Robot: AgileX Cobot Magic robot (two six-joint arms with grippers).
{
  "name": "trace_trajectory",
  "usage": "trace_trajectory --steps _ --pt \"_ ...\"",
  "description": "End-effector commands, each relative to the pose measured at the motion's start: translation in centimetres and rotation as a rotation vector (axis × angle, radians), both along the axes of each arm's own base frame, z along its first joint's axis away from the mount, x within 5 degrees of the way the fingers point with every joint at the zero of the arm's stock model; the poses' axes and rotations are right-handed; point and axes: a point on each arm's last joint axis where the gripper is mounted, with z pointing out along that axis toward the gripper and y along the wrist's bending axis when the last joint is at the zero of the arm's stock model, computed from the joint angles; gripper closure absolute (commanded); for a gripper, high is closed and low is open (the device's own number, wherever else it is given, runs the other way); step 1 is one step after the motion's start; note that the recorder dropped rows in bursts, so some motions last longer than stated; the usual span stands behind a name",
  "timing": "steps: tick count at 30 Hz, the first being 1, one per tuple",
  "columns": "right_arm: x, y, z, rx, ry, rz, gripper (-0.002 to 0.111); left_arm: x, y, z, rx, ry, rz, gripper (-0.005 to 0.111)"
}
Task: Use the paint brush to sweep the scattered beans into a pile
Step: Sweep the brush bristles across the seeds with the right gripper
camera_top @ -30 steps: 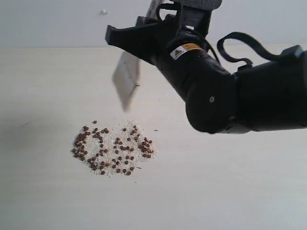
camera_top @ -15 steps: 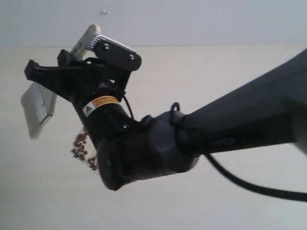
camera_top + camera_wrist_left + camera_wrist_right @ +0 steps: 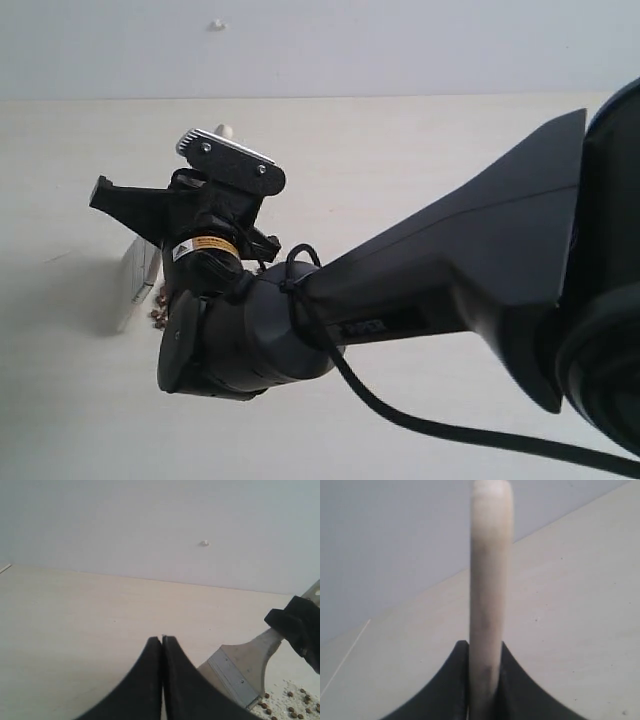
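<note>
The paint brush [image 3: 138, 276] stands steeply at the left edge of the beans [image 3: 160, 303], bristles down near the tabletop. My right gripper [image 3: 165, 215] is shut on its pale wooden handle [image 3: 488, 595], which rises between the two black fingers [image 3: 455, 680]. The right arm reaches across and hides most of the beans in the exterior view. In the left wrist view the silver ferrule [image 3: 234, 675] and a few beans [image 3: 295, 709] among pale crumbs show. My left gripper [image 3: 162, 639] is shut and empty, a short way from the brush.
The pale wooden tabletop [image 3: 420, 160] runs back to a light wall [image 3: 400, 45] carrying a small white speck [image 3: 217, 23]. The right arm's thick dark body and its cable [image 3: 400, 420] fill the lower right of the exterior view.
The right arm has swung left and down across the pile with the brush. The brush went from above the beans to their left edge, and the arm now covers most of them.
</note>
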Motion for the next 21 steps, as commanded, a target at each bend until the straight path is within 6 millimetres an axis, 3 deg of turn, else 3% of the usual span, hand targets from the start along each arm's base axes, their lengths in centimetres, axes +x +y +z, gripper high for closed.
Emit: trace_trajectory --steps 1,5,14,21 --pt "-0.1 0.1 0.2 -0.017 0.027 0.000 0.108 0.0 0.0 0.0 -0.009 -0.002 -0.005 0.107" --pt "-0.2 -0.5 0.4 -0.109 0.075 -0.034 0.108 0.0 0.0 0.0 -0.009 -0.002 -0.005 0.107" --pt "0.0 -3.0 3.9 -0.442 0.023 -0.174 0.108 0.0 0.0 0.0 -0.009 -0.002 -0.005 0.107" --pt "-0.6 -2.1 6.2 -0.324 -0.022 -0.108 0.108 0.0 0.0 0.0 -0.009 -0.002 -0.005 0.107"
